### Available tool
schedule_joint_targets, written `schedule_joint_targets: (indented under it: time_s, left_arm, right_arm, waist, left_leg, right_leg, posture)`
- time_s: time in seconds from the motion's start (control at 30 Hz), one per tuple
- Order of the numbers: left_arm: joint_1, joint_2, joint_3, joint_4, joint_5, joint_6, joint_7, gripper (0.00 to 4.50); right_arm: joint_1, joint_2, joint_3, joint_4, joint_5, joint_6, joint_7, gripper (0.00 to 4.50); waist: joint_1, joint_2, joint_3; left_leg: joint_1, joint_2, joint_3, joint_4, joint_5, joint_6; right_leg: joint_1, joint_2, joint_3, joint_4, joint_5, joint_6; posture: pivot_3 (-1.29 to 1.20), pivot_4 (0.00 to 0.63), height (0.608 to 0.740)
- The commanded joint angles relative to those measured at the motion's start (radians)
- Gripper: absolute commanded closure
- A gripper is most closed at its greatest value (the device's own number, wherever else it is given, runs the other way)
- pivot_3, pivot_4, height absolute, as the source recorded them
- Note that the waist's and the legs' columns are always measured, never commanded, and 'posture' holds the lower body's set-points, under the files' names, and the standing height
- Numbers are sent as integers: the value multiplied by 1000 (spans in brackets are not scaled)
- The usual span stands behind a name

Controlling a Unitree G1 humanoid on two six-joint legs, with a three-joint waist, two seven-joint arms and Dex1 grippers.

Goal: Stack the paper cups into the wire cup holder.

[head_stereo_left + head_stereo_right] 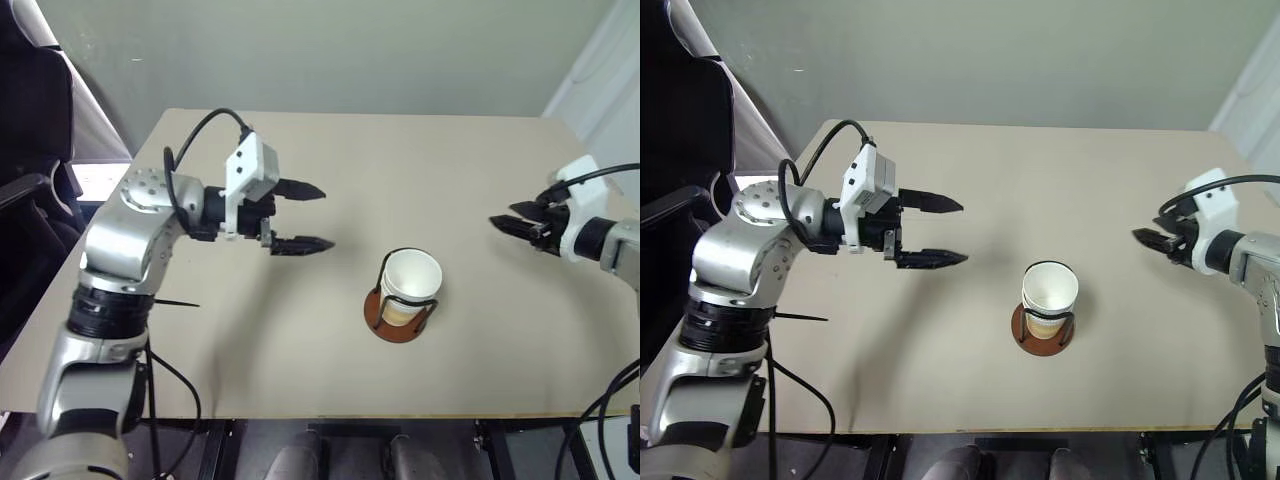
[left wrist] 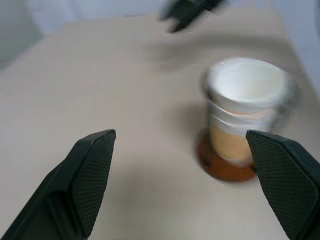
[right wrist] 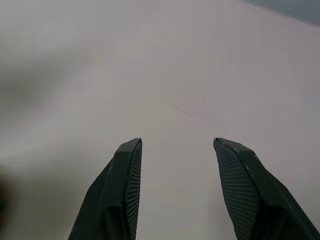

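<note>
1. The paper cups [image 1: 410, 286] sit nested in the wire cup holder [image 1: 398, 312], in the lower middle of the head view, a little right of centre. Only the top cup's white mouth and a band of tan wall show, so how many are stacked I cannot tell.

2. The holder's reddish disc base lies flat on the bench [image 1: 440, 170], and its black wire loops rise around the cup walls. They appear to be what keeps the stack upright.

3. The left hand [image 1: 305, 217] hovers in the centre-left of the frame, its two fingers spread wide with nothing between them. It points toward the cups but stands well apart from them. Its wrist view shows the stack off to the right, partly behind the right finger.

4. The right hand [image 1: 512, 220] is at the right edge of the frame, also apart from the holder, pointing inward across the bench. Its fingers stand partly apart and hold nothing, with bare bench beyond them.

5. No loose cup lies on the bench in the head view. With both hands free and standing off, the stacking looks finished or very nearly so.
</note>
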Motion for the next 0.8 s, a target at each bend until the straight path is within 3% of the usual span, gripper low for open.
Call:
schedule_joint_targets:
  time_s: [0.03,0.27,0.5,0.8]
  left_arm:
    - [44,-64,142,63,-18,36,210,0]
    - [192,-121,245,161,64,-22,486,0]
    - [256,-97,272,323,190,-168,668,0]
    - [269,-123,387,467,187,-232,851,0]
  right_arm:
    - [-11,41,-167,152,-48,-107,-216,2250]
    - [-3,128,-330,324,-46,-182,-468,2250]
    - [-5,159,-358,425,-31,-270,-566,2250]
    - [9,187,-344,512,-43,-379,-650,2250]
  waist:
    - [-1,0,0]
    - [-3,1,0]
    - [-2,1,0]
    - [10,1,0]
  left_leg:
    - [2,0,0,0,0,0]
    - [2,0,2,0,0,-1]
    - [3,0,2,0,0,-1]
    - [2,0,1,0,0,-2]
  right_leg:
    - [1,0,0,0,0,0]
    - [0,0,0,2,0,0]
    - [0,1,0,3,0,-1]
    - [-1,1,0,3,1,-2]
  posture:
    - [0,150,740]
    - [0,150,740]
    - [0,150,740]
    - [0,150,740]
